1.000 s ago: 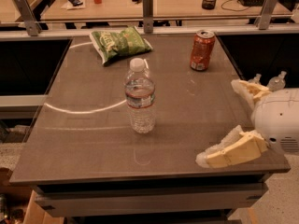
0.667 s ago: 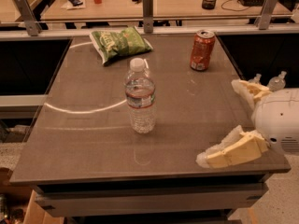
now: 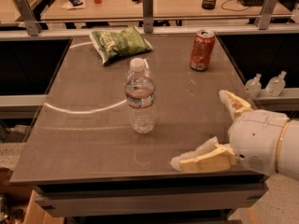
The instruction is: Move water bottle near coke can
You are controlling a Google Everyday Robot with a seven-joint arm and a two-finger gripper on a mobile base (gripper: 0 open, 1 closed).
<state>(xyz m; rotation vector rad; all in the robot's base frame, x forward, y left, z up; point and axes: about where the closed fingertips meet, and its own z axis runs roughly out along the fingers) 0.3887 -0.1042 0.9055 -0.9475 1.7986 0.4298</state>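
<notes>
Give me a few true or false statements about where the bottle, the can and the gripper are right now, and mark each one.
1. The water bottle stands upright on the table. True.
2. The gripper is shut around the bottle. False: it is open and apart from the bottle, over the table's near right corner.
3. The coke can lies on its side. False: it stands upright near the far right of the table.
4. A green chip bag lies beyond the bottle, toward the far edge. True.
5. The bottle touches the can. False: bare table separates them.
</notes>
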